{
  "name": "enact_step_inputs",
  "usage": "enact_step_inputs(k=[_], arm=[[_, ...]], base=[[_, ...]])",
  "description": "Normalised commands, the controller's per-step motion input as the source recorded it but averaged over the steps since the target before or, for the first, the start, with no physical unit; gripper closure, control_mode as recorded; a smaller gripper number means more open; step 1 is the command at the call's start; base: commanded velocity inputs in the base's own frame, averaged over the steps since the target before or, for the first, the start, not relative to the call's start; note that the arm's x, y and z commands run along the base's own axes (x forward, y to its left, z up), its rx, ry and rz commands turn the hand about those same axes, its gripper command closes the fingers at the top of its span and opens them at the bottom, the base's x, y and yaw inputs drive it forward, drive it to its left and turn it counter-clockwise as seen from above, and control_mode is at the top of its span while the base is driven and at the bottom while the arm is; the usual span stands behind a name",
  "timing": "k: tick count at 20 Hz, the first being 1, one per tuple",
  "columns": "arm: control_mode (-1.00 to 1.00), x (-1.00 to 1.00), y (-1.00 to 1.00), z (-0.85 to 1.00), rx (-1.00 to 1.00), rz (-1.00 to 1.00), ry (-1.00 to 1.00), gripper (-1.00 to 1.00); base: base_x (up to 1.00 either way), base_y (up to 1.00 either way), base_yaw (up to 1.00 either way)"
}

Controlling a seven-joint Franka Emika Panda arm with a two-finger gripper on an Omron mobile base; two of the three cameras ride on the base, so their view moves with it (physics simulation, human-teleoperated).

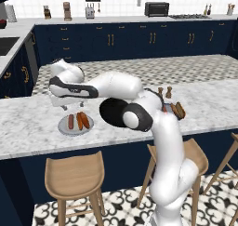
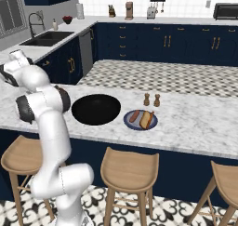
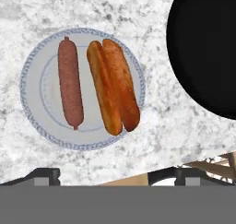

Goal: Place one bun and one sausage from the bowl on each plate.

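Judging progress: the task looks finished or all but finished, since each plate carries one bun and one sausage and nothing shows in the bowl.
Light plate [image 3: 32,87]: lies on the marble surface [image 1: 28,127] under the hand; a sausage [image 3: 70,83] and a bun [image 3: 113,85] lie side by side on it, close but apart.
Darker plate [image 2: 128,123]: sits on the other side of the bowl, near two small wooden shakers [image 2: 151,100]; it holds a second sausage [image 2: 134,116] and a second bun [image 2: 147,119].
Bowl [image 2: 95,109]: stands between the two plates; its black inside looks bare.
Pincer [image 1: 70,104]: hovers above the light plate, jaws spread wide, holding nothing.
Left to do: seemingly only lifting the arm away.
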Motion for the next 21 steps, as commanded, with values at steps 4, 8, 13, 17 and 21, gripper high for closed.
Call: enact_step_inputs(k=[4,8,13,17,21], arm=[[-1.0,-0.98,-1.0,0.44,0.46,0.0,-0.22,-1.0],[-1.0,-0.94,-1.0,0.51,0.39,0.01,-0.23,-1.0],[-1.0,-0.66,-1.0,0.79,0.31,0.0,-0.15,-1.0],[-1.0,-0.41,-1.0,0.93,0.14,0.0,-0.11,-1.0],[-1.0,-0.02,-1.0,0.21,-0.08,-0.01,0.02,-1.0]], base=[[0.0,0.0,0.0],[0.0,0.0,0.0],[0.0,0.0,0.0],[0.0,0.0,0.0],[0.0,0.0,0.0]])
